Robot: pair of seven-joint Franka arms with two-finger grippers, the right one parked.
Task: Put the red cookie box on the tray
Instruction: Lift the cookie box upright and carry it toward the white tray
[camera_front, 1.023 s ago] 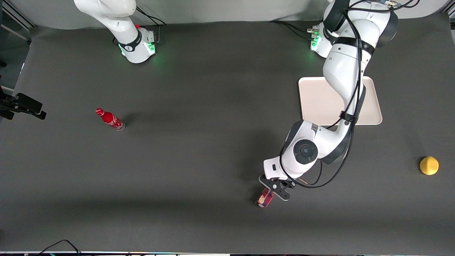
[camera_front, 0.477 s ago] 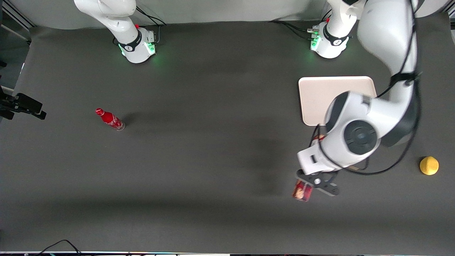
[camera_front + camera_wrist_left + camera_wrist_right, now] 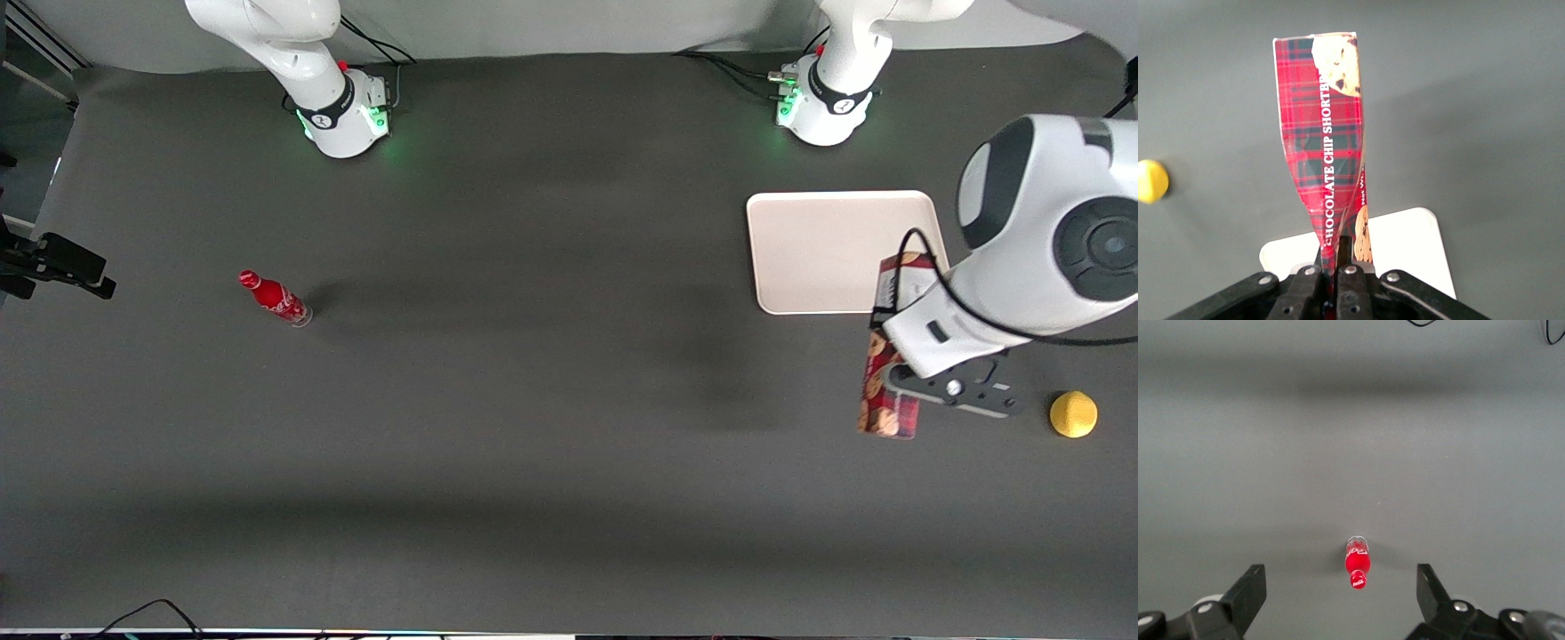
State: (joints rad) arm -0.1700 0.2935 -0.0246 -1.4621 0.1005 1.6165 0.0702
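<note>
My left gripper (image 3: 898, 360) is shut on the red cookie box (image 3: 889, 391), a long red plaid carton with cookie pictures, and holds it high above the table. In the front view the box hangs over the tray's nearer corner and the mat beside it. The off-white tray (image 3: 818, 249) lies flat on the dark mat. In the left wrist view the box (image 3: 1325, 140) sticks out from the gripper (image 3: 1335, 257), pinched flat between the fingers, with the tray (image 3: 1411, 247) below it.
A yellow lemon (image 3: 1073, 414) lies on the mat near the gripper, toward the working arm's end; it also shows in the left wrist view (image 3: 1151, 181). A small red bottle (image 3: 276, 300) lies toward the parked arm's end.
My gripper has lifted the cookie box and carried it sideways toward the working arm's end and farther from the front camera, up to the tray's nearer corner. The box now hangs higher.
</note>
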